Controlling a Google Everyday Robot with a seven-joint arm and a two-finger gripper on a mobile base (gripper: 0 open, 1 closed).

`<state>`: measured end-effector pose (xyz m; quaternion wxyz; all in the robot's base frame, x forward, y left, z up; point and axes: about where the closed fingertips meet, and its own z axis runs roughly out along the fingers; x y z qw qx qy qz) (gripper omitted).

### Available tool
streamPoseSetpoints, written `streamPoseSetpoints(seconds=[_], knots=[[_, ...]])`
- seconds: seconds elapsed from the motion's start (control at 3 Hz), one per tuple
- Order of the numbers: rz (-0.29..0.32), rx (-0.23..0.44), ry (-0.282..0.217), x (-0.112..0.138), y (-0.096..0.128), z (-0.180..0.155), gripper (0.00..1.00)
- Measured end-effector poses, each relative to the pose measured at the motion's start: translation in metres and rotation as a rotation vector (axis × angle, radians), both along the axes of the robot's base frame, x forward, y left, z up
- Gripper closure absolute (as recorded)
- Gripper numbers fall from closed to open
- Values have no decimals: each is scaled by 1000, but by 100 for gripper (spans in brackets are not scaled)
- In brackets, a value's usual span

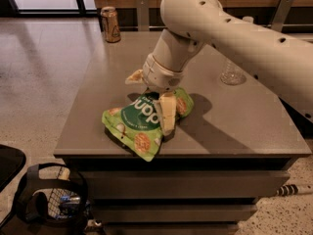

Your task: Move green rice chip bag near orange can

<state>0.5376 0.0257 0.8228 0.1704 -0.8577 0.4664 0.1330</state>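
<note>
Here, green rice chip bag (133, 125) lying diagonally — front-left to back-right, gripper (152, 96) atop, grasp unclear.

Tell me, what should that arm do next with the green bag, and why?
Probably close the jaws: the gripper sits low over the crinkly light-green snack bag with its jaws apart, and the small orange-tan drink can stands well away behind it.
</note>
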Motion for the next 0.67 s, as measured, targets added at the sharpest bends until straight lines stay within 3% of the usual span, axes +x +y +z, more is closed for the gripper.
streamPoseSetpoints(seconds=[0.67], knots=[[1, 0, 0, 0, 0, 0, 47]])
